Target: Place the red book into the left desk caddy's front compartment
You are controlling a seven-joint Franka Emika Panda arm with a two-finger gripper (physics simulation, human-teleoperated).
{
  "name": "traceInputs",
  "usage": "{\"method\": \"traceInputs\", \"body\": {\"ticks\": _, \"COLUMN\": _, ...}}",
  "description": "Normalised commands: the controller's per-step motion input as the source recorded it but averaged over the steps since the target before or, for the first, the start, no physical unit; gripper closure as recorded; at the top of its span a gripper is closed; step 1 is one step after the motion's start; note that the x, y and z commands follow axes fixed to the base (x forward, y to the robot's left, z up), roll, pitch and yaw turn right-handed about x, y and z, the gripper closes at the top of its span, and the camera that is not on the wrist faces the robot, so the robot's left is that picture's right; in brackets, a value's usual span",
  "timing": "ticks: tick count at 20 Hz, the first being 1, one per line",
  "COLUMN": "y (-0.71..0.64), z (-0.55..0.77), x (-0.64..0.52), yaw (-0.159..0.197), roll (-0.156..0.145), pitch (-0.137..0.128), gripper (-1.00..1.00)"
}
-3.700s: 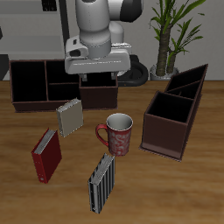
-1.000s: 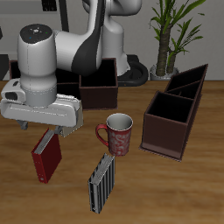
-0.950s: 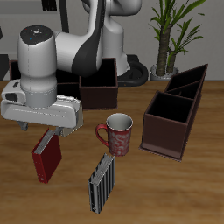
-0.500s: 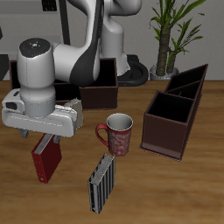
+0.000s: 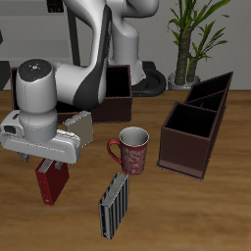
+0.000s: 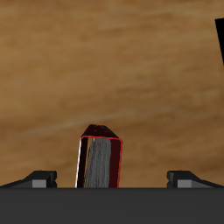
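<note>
The red book (image 5: pixel 52 183) stands upright on the wooden table, near the front edge, its dark-red cover and white page edges showing. My gripper (image 5: pixel 49 164) hangs directly over it and is open. In the wrist view the book's top (image 6: pixel 99 161) rises between the two fingertips (image 6: pixel 39 178), which stand wide apart and do not touch it. The desk caddy (image 5: pixel 195 124), a dark maroon-brown box seen slantwise, stands well off to the side beyond the mug, with its compartments open to the top.
A patterned red mug (image 5: pixel 132 149) stands beside the gripper. A dark striped book (image 5: pixel 115 204) stands near the front edge. A grey book (image 5: pixel 80 127) leans behind the arm. Another dark caddy (image 5: pixel 115 94) sits at the back, mostly hidden, near a potted plant (image 5: pixel 188 34).
The arm has swung from the table's back to above the red book and has come down; over the last second the gripper sank lower around the book's top.
</note>
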Motion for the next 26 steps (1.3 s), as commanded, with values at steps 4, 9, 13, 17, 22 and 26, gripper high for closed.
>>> {"method": "traceInputs", "body": {"ticks": 4, "y": -0.08, "z": -0.36, "x": 0.07, "yaw": -0.024, "roll": -0.028, "pitch": 0.040, "gripper": 1.00}}
{"method": "traceInputs", "body": {"ticks": 9, "y": 0.08, "z": -0.25, "x": 0.05, "yaw": -0.036, "roll": 0.018, "pitch": 0.016, "gripper": 1.00}}
{"method": "traceInputs", "body": {"ticks": 13, "y": 0.11, "z": -0.10, "x": 0.05, "yaw": -0.026, "roll": 0.014, "pitch": 0.009, "gripper": 1.00}}
{"method": "traceInputs", "body": {"ticks": 17, "y": 0.15, "z": 0.13, "x": -0.06, "yaw": -0.007, "roll": 0.008, "pitch": -0.007, "gripper": 1.00}}
{"method": "traceInputs", "body": {"ticks": 22, "y": 0.07, "z": 0.39, "x": -0.14, "yaw": -0.004, "roll": -0.026, "pitch": -0.037, "gripper": 1.00}}
{"method": "traceInputs", "body": {"ticks": 26, "y": 0.10, "z": 0.65, "x": -0.31, "yaw": -0.046, "roll": -0.108, "pitch": -0.048, "gripper": 1.00}}
